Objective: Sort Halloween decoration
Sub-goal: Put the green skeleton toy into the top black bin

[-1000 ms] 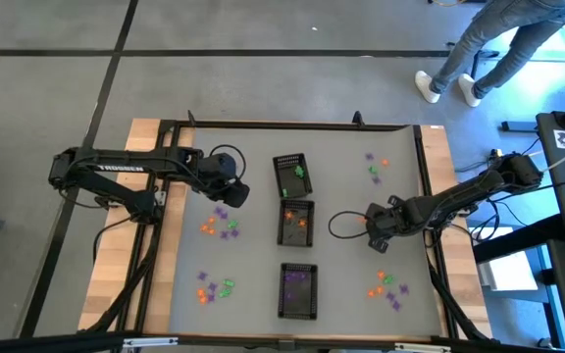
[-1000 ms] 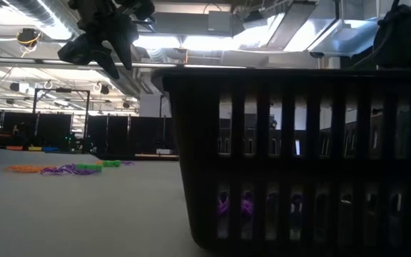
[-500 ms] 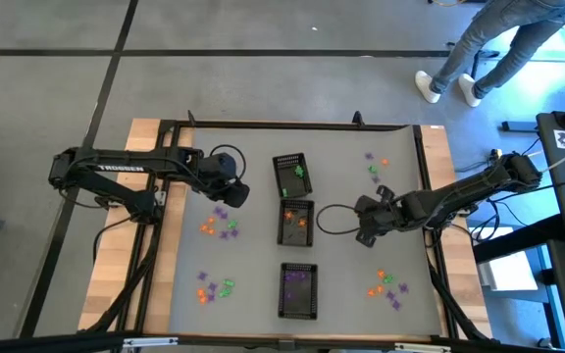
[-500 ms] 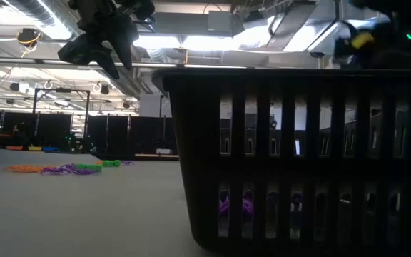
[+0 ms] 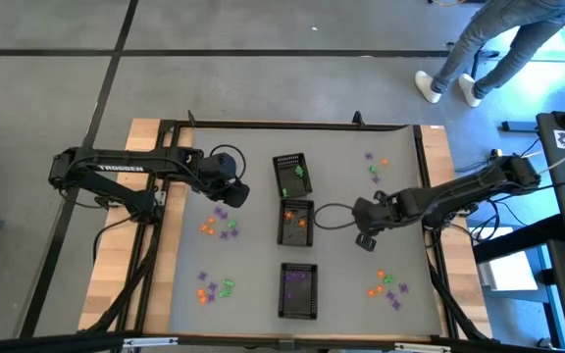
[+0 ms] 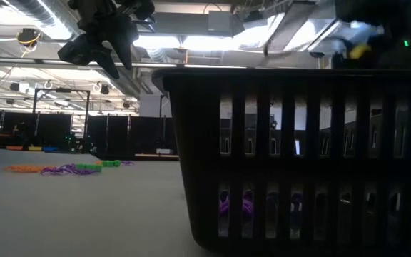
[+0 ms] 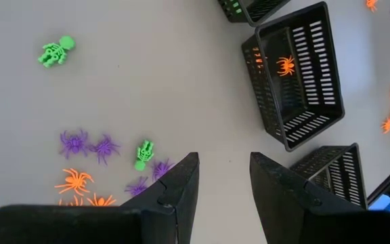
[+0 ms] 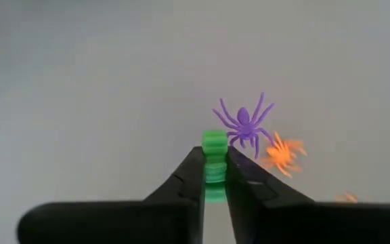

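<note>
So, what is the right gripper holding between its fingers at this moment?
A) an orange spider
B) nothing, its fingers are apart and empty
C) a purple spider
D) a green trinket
D: in the right wrist view the right gripper is shut on a green trinket, while the purple spider and the orange spider lie on the table beyond it.

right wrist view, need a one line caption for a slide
Right pincer shut on a green trinket above the grey table, with a purple spider and an orange spider beyond.
</note>
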You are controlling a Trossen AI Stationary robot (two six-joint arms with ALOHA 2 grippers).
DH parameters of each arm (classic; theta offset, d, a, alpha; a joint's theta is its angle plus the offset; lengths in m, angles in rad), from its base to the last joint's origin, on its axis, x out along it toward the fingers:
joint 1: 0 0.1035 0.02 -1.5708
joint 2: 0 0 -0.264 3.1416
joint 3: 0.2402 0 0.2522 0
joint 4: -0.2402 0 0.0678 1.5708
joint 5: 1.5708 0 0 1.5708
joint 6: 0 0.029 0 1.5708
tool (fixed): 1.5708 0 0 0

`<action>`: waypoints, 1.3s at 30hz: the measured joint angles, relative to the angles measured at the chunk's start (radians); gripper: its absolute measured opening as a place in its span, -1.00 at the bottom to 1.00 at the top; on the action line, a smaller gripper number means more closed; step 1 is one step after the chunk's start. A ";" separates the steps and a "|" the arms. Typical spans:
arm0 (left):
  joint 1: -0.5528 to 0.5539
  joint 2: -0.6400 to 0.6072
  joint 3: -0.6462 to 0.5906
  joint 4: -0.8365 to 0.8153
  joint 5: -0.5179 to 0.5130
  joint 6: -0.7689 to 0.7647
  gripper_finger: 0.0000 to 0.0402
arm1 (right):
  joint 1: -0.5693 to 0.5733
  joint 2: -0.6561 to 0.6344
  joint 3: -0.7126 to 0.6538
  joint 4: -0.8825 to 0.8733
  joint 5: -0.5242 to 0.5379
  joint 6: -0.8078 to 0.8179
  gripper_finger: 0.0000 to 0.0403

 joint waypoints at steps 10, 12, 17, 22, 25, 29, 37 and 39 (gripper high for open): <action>0.000 0.000 0.000 0.000 0.000 0.000 -0.38 | 0.000 0.103 -0.131 0.099 -0.047 0.057 -0.67; 0.000 0.000 0.000 0.000 0.000 0.000 -0.38 | 0.002 0.116 -0.133 0.102 -0.049 0.058 -0.62; 0.000 0.000 0.000 0.000 0.000 0.000 -0.38 | 0.001 0.119 -0.130 0.093 -0.052 0.058 -0.48; 0.000 0.000 0.000 0.000 0.000 0.000 -0.38 | 0.001 0.123 -0.103 0.047 -0.075 0.072 -0.39; 0.000 0.000 0.000 0.000 0.000 0.000 -0.38 | 0.002 0.124 -0.088 0.023 -0.098 0.079 -0.35; 0.000 0.000 0.000 0.000 0.000 0.000 -0.38 | 0.002 0.124 -0.085 0.012 -0.108 0.081 -0.30; 0.000 0.000 0.000 0.000 0.000 0.000 -0.38 | 0.002 0.123 -0.085 -0.011 -0.108 0.088 -0.27; 0.000 0.000 0.000 0.000 0.000 0.000 -0.38 | 0.002 0.122 -0.085 -0.023 -0.108 0.101 -0.27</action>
